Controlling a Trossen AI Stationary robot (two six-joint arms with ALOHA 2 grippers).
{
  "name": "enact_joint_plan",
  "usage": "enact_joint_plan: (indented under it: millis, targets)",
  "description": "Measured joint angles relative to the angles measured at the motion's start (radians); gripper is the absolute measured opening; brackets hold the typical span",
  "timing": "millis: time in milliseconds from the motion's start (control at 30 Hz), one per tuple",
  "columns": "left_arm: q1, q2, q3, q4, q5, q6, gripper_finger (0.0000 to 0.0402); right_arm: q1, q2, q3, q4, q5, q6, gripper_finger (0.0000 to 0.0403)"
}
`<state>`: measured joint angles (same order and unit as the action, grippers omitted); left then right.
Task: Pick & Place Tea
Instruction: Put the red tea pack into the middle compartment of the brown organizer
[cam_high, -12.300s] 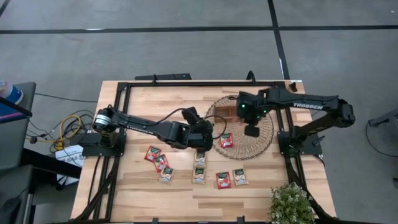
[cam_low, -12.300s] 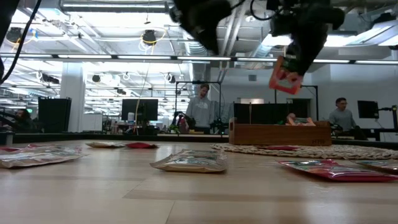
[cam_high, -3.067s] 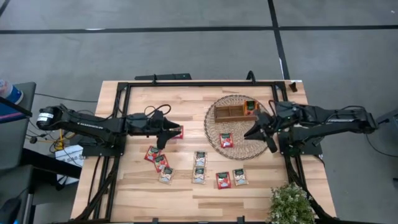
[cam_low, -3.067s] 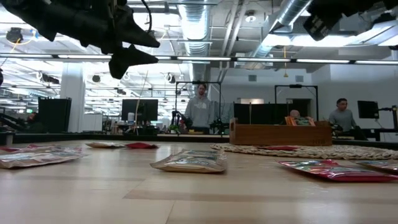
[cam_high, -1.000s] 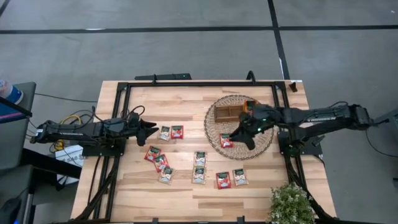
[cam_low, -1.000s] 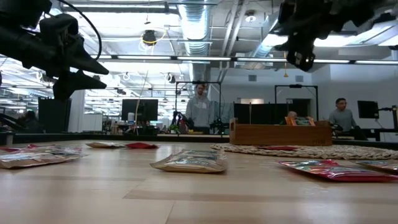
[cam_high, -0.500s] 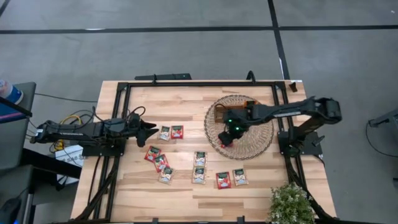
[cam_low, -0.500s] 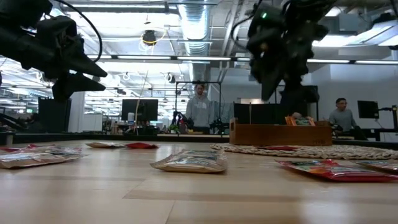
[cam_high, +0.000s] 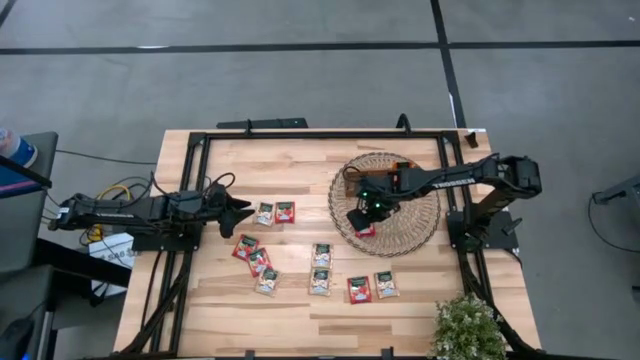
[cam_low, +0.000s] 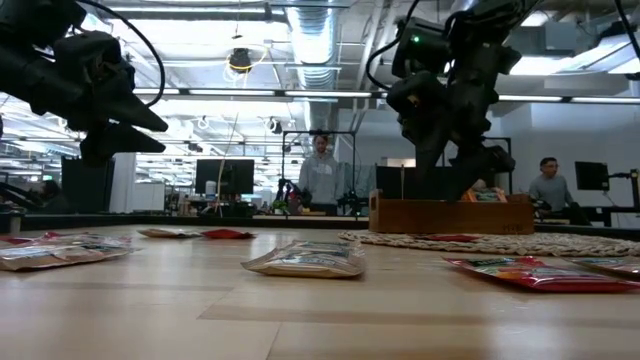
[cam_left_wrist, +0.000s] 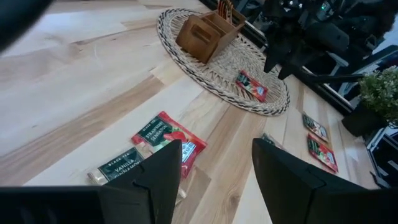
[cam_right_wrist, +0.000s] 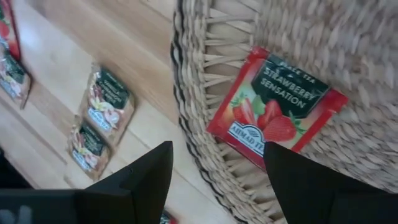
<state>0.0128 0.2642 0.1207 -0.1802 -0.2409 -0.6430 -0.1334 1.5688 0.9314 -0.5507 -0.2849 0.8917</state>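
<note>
The right tool (cam_high: 362, 222) hangs over the red tea bag (cam_right_wrist: 277, 107) on the round mat (cam_high: 420, 225), with its fingers apart and nothing in them. This looks like the pick-up step. Next it should go down and pinch the bag. The left tool (cam_high: 243, 211) waits, fingers apart, beside two tea bags (cam_high: 275, 212) on the table (cam_high: 300, 310).

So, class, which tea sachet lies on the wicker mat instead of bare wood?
The red strawberry sachet beneath the open right gripper; the others lie on the table.

An open-plan office or lab; exposed ceiling ducts (cam_low: 318, 40), monitors on desks (cam_low: 222, 178), people (cam_low: 320, 175) behind the wooden table (cam_low: 300, 310).
</note>
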Motion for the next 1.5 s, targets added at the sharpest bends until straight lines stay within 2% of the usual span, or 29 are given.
enact_joint_plan:
  millis: [300,667,867,967,1100,1300,1500]
  targets:
    - [0.000,0.000,0.000,-0.001,0.000,0.006,0.0188,0.000,0.000,0.000,0.021,-0.002,-0.008,0.0244]
    - [0.000,0.000,0.000,-0.006,-0.001,0.011,0.0188,0.001,0.000,-0.001,0.020,-0.056,-0.038,0.0255]
    - [0.000,0.000,0.000,-0.006,-0.001,0.025,0.0188,0.002,0.000,-0.001,0.016,-0.101,-0.093,0.0301]
    - [0.000,0.000,0.000,-0.006,-0.001,0.025,0.0188,0.005,0.000,-0.001,0.013,-0.113,-0.138,0.0341]
    - [0.000,0.000,0.000,-0.006,-0.001,0.025,0.0188,0.009,0.000,-0.001,0.010,-0.113,-0.108,0.0392]
    - [0.000,0.000,0.000,-0.006,-0.001,0.026,0.0188,0.011,0.000,-0.001,0.023,-0.122,-0.098,0.0368]
    - [0.000,0.000,0.000,-0.006,-0.001,0.029,0.0188,0.029,0.000,0.006,0.086,-0.115,-0.008,0.0349]
